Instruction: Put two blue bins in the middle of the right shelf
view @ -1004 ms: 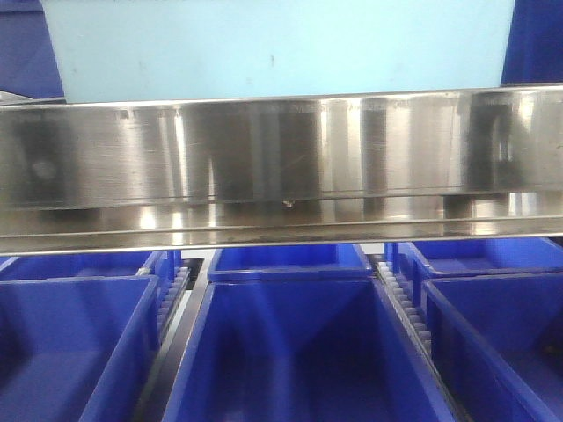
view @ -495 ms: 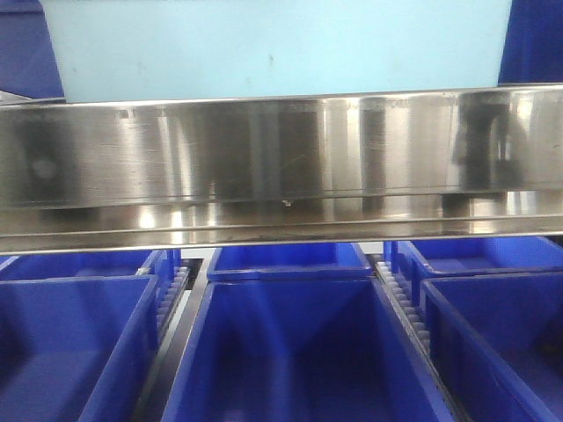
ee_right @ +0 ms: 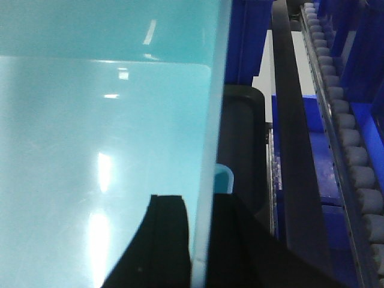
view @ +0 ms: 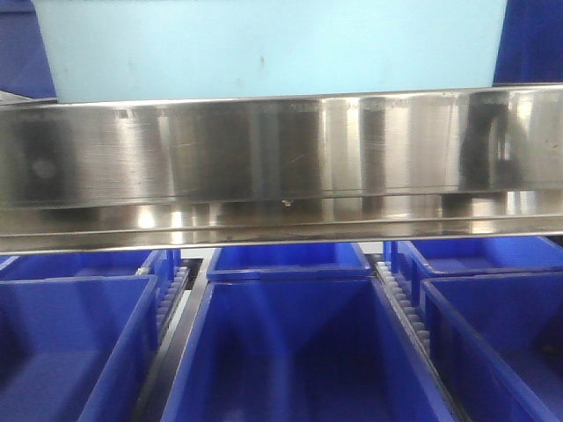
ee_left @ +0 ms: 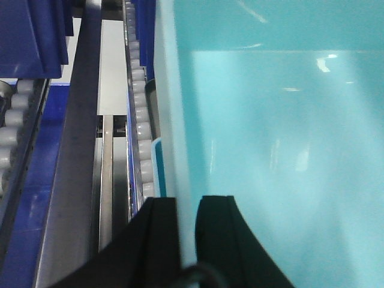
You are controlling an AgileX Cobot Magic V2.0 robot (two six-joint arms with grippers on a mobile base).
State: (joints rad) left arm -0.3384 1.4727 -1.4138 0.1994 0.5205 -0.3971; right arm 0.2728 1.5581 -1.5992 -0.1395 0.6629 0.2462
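Exterior front-facing view: I see a pale blue bin (view: 273,48) filling the frame at 12 o'clock, its lower edge just above a wide band of brushed steel shelf rail (view: 281,158) that crosses the whole picture. I cannot tell whether the bin touches the rail. Below the rail, from 4 through 6 to 8 o'clock, dark blue bins (view: 295,352) stand open in three lanes, parted by strips of pale rollers (view: 405,308).

Left wrist view: the left fingers (ee_left: 219,240) rise black from 6 o'clock and straddle the pale blue bin's side wall (ee_left: 174,120), one finger outside it and one inside. They are narrow, clamped on that wall. The bin's glossy inside spreads from 12 to 4 o'clock. At 9 o'clock a line of grey rollers (ee_left: 139,120) runs just beside the wall, with a dark rail next to it and a dark blue bin (ee_left: 30,36) at 10 o'clock. A second pale edge shows low outside the wall; I cannot tell what it belongs to.

Right wrist view: the right fingers (ee_right: 162,246) come up from 6 o'clock and pinch the opposite wall (ee_right: 216,90) in the same way, one finger on each face. The bin's inside fills 9 to 12 o'clock. A dark rounded shape (ee_right: 240,138) sits just outside the wall, and more rollers (ee_right: 345,132) run along 3 o'clock.
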